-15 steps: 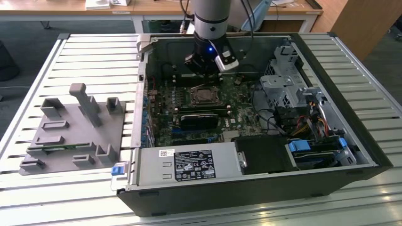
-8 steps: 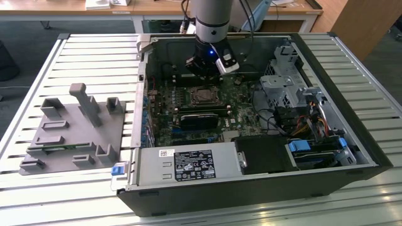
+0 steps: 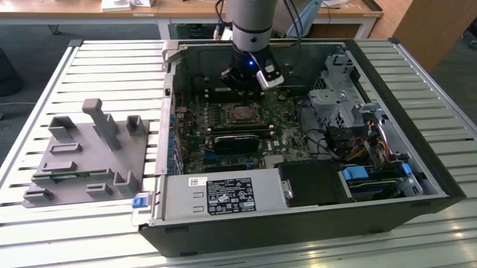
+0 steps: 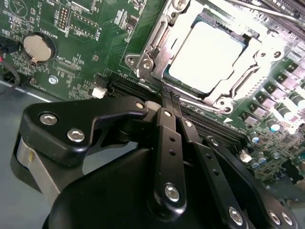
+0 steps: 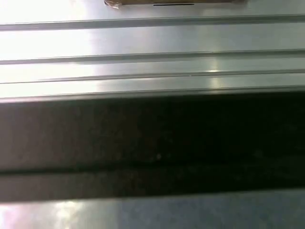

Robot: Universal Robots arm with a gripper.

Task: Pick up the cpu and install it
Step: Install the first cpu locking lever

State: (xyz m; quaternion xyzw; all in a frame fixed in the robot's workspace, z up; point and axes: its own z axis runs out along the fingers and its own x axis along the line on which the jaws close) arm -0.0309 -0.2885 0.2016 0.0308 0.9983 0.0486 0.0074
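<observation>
Slatted metal table point(image 3: 111, 61) carried an opened case point(image 3: 417, 184) laid flat so the board faced up, and the cpu point(image 4: 205, 57) sat in its socket point(image 4: 157, 45) while the gripper point(image 4: 167, 98), fingers pinched together and empty, hung just beside it.

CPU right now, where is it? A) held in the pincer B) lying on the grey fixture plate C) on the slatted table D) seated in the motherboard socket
D: in the second wrist view the CPU lies flat inside the socket frame, apart from the pincer.
</observation>
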